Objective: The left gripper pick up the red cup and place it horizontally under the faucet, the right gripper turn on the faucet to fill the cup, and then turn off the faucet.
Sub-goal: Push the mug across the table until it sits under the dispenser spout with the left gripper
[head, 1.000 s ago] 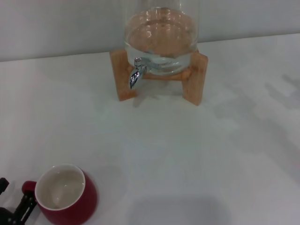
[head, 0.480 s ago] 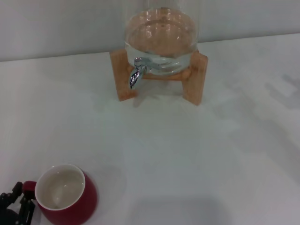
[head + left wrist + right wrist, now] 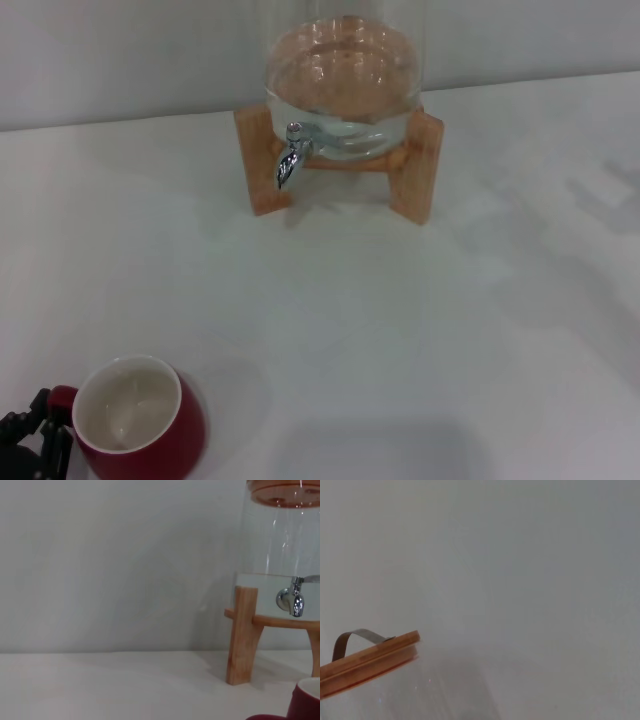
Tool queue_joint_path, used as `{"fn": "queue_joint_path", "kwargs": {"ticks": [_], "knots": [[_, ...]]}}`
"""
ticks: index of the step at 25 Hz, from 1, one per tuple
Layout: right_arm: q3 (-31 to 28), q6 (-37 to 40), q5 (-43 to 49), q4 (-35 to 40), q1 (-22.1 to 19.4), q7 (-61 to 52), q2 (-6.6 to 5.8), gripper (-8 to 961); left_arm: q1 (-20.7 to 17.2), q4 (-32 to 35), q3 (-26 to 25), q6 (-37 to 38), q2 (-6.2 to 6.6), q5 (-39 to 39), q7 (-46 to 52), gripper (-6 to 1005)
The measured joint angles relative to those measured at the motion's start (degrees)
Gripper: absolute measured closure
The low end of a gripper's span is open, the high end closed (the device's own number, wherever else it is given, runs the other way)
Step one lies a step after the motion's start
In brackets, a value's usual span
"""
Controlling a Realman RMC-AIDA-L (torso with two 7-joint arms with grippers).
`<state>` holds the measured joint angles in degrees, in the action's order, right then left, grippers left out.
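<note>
Red cup (image 3: 140, 425) sits upright on the white worktop (image 3: 350, 320) at the near left corner of the head view, its white inside facing up and its small loop handle pointing left. Just beside that handle, at the very near-left edge, the left gripper (image 3: 32, 440) shows only as a few black finger parts close to or touching the handle; whether it is clamped on the handle or merely next to it cannot be told, since most of it is cut off by the edge of the view. Well apart from the cup, at the far middle of the worktop, a clear glass water jar (image 3: 345, 85) stands on a wooden stand (image 3: 415, 165), partly filled with water. The faucet (image 3: 291, 158), a small shiny chrome piece, sticks out of the jar's lower front between the stand's legs, with its spout pointing down and nothing beneath it. The left wrist view looks low across the worktop toward the stand and faucet (image 3: 291, 598), with a sliver of the cup's red rim (image 3: 305, 702) in the near corner. The right wrist view shows only the jar's wooden lid (image 3: 370, 662) with its metal strap handle against a plain wall; the right gripper is not in view anywhere.
</note>
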<state>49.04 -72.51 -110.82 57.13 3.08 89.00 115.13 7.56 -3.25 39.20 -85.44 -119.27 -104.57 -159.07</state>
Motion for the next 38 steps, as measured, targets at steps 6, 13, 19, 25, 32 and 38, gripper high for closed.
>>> {"fn": "queue_joint_path", "kwargs": {"ticks": [6,13,19,25,32,38], "knots": [[-0.06,-0.52,-0.04,-0.07,-0.07,0.03,0.00,173,0.00,0.00,0.00,-0.68,0.00,0.41,0.18,855],[-0.17,-0.65,-0.10,-0.09,-0.18,0.03,0.08,172,-0.07,0.00,-0.17,-1.59,0.00,0.69,0.33,855],[-0.18,-0.99,-0.10,-0.09,-0.19,0.03,0.09,173,0.30,1.50,-0.24,-2.34,0.07,0.71,1.83,855],[-0.18,-1.26,-0.10,-0.26,-0.18,0.03,0.09,173,1.04,5.25,-0.11,-2.25,0.18,0.72,7.51,855],[-0.18,-1.34,-0.09,-0.69,-0.29,0.03,0.09,173,2.86,7.48,0.00,-1.73,0.17,0.80,10.93,855],[-0.18,-1.34,-0.09,-0.92,-0.36,0.03,0.09,173,3.38,11.86,0.02,-1.61,0.17,1.39,17.74,856]]}}
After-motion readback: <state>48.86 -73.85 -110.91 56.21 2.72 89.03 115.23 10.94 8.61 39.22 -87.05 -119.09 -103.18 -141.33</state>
